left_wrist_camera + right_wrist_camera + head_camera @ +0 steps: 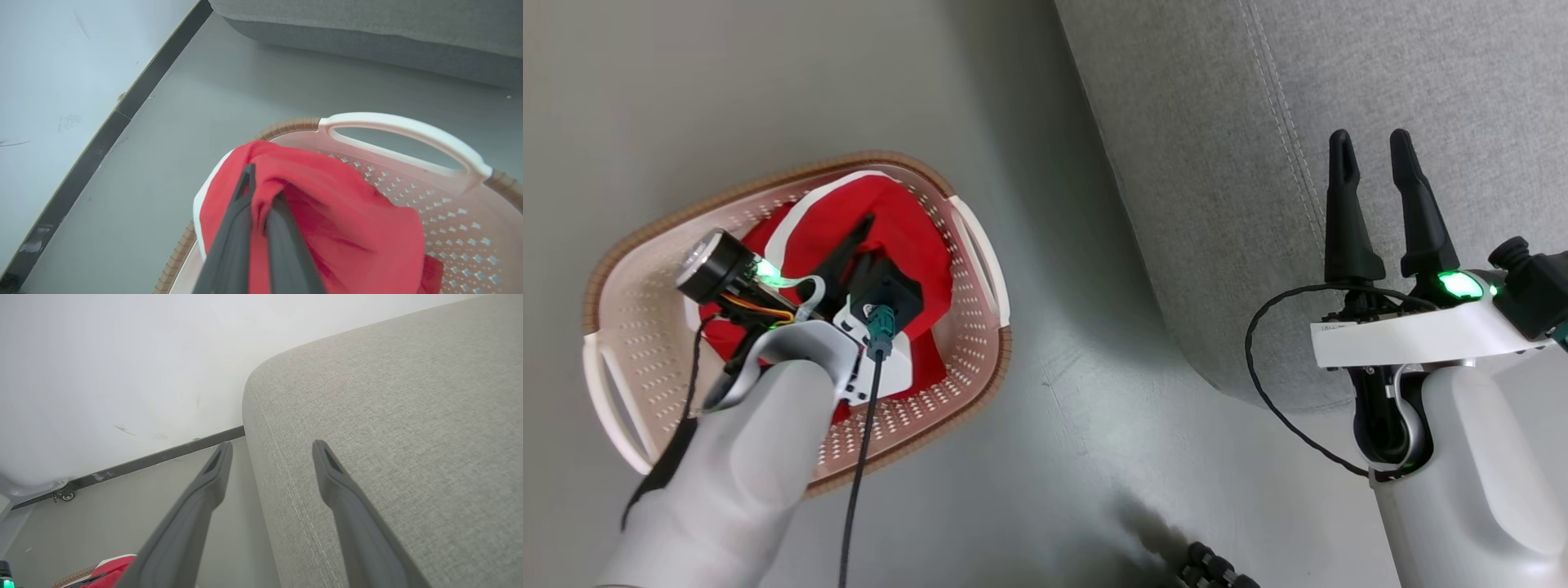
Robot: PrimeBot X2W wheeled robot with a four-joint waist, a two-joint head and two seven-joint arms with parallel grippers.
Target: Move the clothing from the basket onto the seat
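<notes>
- The left gripper (264,183) has its two dark fingers pressed together on a fold of the red clothing (347,212). The cloth is bunched between them and humped up around their tips.
- Just right of those fingers, in the left wrist view, the garment drapes down inside the basket (449,220). A white trim edge runs down its side to the left of the fingers.
- Beyond the fingertips the basket's white handle (408,126) sits in the brown rim (286,125).
- Past the rim lies grey floor (204,102), then the lower edge of the grey seat (367,24). Far to the left of the fingers a dark baseboard (135,98) meets a pale wall (61,61).
- From the head, the left gripper (858,237) reaches down into the basket (792,175) onto the clothing (898,220), which is in the basket. The basket stands on the floor (1054,367), near the seat (1217,204) but apart from it.
- The right gripper (1370,139) has its fingers spread wide with nothing between them.
- In the right wrist view the right gripper (273,445) has its left finger in front of the floor and its right finger in front of the seat (388,416). A stitched seam (294,498) runs between them.
- Beyond its tips come the seat's rounded corner, the baseboard (163,457) and the wall (122,355).
- Low beside its left finger a bit of the clothing (114,565) and basket rim (71,575) shows.
</notes>
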